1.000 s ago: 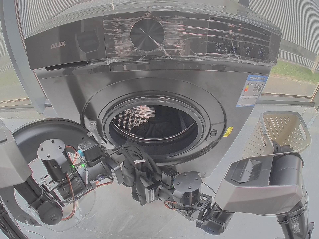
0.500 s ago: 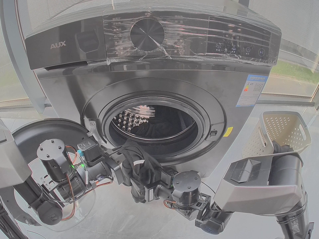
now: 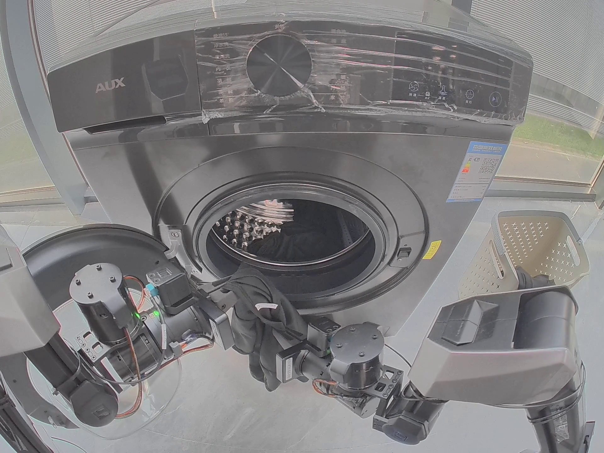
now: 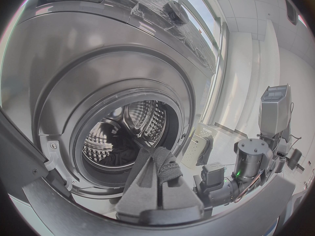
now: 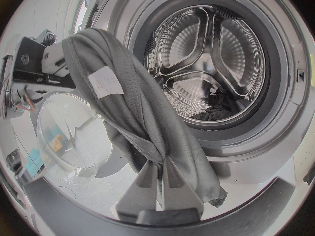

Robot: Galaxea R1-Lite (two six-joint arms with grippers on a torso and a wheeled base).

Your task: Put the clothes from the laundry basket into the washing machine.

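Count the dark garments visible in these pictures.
3 garments. One is held by the left gripper and right gripper before the washing machine; one lies in the drum; one hangs over the laundry basket. More may be hidden inside.

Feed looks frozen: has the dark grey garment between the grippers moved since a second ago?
No. The dark grey garment still hangs just below the grey washing machine's round door opening, only bunched tighter.
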